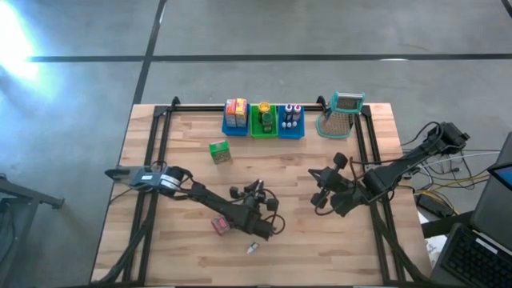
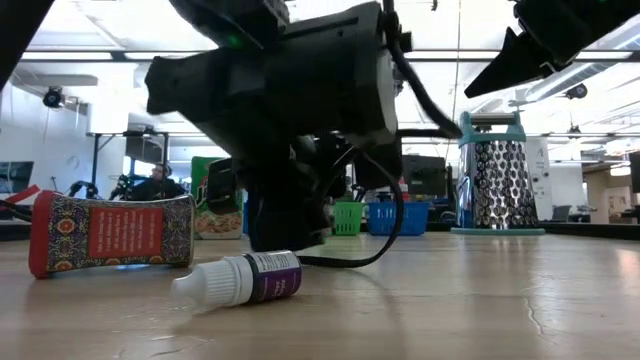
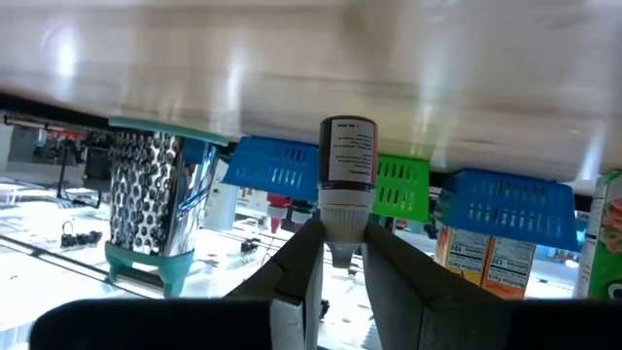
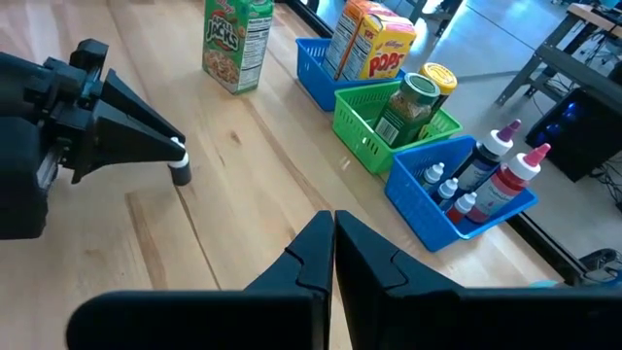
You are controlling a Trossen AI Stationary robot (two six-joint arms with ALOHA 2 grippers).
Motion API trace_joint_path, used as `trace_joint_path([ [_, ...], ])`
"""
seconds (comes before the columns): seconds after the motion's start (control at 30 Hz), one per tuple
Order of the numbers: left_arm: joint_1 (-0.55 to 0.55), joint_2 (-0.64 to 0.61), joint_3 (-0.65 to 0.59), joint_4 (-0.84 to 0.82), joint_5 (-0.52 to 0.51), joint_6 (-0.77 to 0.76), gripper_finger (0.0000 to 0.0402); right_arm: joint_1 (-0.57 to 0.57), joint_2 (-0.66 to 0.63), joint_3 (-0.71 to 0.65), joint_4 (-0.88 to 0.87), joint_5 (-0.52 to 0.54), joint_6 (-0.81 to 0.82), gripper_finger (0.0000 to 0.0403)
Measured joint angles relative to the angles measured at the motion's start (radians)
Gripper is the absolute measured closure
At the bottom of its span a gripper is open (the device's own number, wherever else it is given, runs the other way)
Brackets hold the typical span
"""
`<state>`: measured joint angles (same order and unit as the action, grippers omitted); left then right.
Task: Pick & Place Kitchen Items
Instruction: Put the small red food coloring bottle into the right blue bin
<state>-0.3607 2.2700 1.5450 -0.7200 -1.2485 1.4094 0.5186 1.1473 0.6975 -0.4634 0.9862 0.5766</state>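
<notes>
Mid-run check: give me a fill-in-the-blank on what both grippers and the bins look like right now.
The left gripper has its jaws shut on the white ___ of a small purple bottle.
The right gripper is shut and holds ___.
The green bin stands between two ___ bins.
The handle of the grater is ___.
Missing: cap; nothing; blue; teal.

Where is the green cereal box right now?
In the high view, the green cereal box stands alone on the table's left half, just in front of the blue bin.
</notes>
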Motion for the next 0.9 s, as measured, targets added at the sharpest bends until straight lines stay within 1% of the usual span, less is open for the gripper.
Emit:
trace_joint_path([
  [0.7, 0.002, 0.0, -0.014, 0.023, 0.003, -0.041, 0.033, 0.0, 0.0, 0.0, -0.008, 0.0, -0.004, 0.0394],
  [0.9, 0.002, 0.0, -0.014, 0.029, 0.067, -0.001, 0.033, 0.0, 0.0, 0.0, -0.025, 0.0, -0.003, 0.0394],
])
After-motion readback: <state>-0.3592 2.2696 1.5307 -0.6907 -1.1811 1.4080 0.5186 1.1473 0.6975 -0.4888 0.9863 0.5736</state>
